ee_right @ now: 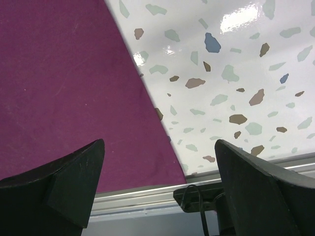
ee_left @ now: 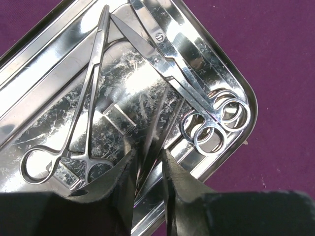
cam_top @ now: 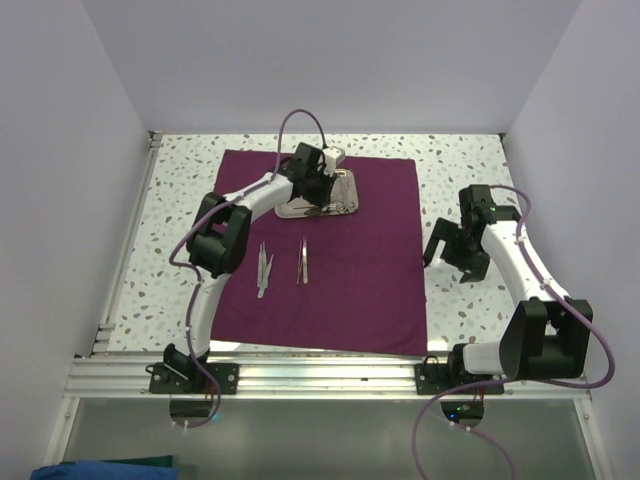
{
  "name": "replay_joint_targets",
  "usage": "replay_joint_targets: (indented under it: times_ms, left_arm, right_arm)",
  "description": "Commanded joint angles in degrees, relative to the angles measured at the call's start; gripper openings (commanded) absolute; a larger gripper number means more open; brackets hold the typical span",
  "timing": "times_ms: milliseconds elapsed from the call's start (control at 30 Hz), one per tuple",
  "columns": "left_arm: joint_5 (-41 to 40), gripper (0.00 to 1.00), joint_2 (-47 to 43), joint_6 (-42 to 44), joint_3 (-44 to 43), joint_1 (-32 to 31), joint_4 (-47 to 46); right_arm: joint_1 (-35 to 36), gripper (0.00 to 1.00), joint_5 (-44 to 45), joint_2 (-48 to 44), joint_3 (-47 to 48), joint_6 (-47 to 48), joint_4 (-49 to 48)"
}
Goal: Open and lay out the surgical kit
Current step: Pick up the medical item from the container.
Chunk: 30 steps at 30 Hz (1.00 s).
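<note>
The surgical kit's purple cloth (cam_top: 360, 280) lies spread flat. On its far middle sits the steel tray (cam_top: 350, 195). Two tweezers (cam_top: 264, 268) (cam_top: 302, 260) lie side by side on the cloth. My left gripper (cam_top: 318, 190) reaches down into the tray (ee_left: 29, 64). There its fingers (ee_left: 147, 153) stand narrow on either side of a thin steel instrument (ee_left: 160, 118) lying in the tray. Ring-handled forceps (ee_left: 88, 98) lie to the left and scissors (ee_left: 187, 73) to the right. My right gripper (cam_top: 452, 252) (ee_right: 160, 145) hangs open and empty over the cloth's right edge (ee_right: 64, 83).
The speckled table top (cam_top: 470, 190) shows around the cloth. An aluminium rail (cam_top: 320, 375) (ee_right: 142, 196) runs along the near edge, with an arm mount bracket (ee_right: 197, 194) on it. White walls close in the left, right and back.
</note>
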<state>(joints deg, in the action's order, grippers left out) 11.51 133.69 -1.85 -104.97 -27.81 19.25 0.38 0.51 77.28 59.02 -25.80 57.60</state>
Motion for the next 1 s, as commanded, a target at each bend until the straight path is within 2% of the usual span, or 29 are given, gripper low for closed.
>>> replay_joint_targets:
  times_ms: [0, 100, 133, 167, 333, 567, 667, 733, 833, 967]
  left_arm:
    - [-2.8, 0.27, 0.5, 1.3, 3.3, 0.0, 3.9]
    - [-3.9, 0.15, 0.4, 1.6, 3.6, -0.1, 4.4]
    - [-4.6, 0.03, 0.4, 1.6, 3.6, -0.2, 4.6]
    - [-5.3, 0.00, 0.5, 1.6, 3.6, -0.3, 4.8]
    - [-8.3, 0.00, 0.0, 0.1, 2.6, -0.6, 6.1]
    - [-11.3, 0.00, -2.1, -5.2, -7.6, -0.5, 10.8]
    - [-12.9, 0.00, -5.2, -9.2, -7.9, -0.5, 11.3]
    - [-14.5, 0.00, -9.1, -12.6, -5.8, -0.5, 10.8]
    - [-16.9, 0.00, -16.6, -17.2, 2.6, -0.8, 9.0]
    - [-21.8, 0.00, -26.7, -23.2, 19.2, -2.5, 6.7]
  right_arm:
    - [0.3, 0.98, -0.2, 0.1, 0.1, 0.6, -1.1]
    - [0.3, 0.98, -0.3, 0.2, -0.4, 0.8, -1.8]
    - [0.2, 0.98, -0.3, 0.2, -0.5, 0.8, -1.8]
    - [0.2, 0.98, -0.3, 0.2, -0.7, 0.8, -2.0]
    - [0.2, 0.98, -0.3, 0.2, -0.8, 1.1, -2.6]
    - [0.3, 0.98, -2.0, 0.1, -0.8, 1.4, -3.7]
    - [0.2, 0.98, -2.4, 0.1, -0.5, 1.5, -4.1]
    - [0.3, 0.98, -2.8, 0.2, -0.1, 1.5, -4.3]
    - [0.3, 0.98, -3.4, 0.5, 0.8, 1.5, -4.4]
    - [0.3, 0.98, -4.1, 0.9, 1.7, 1.9, -4.8]
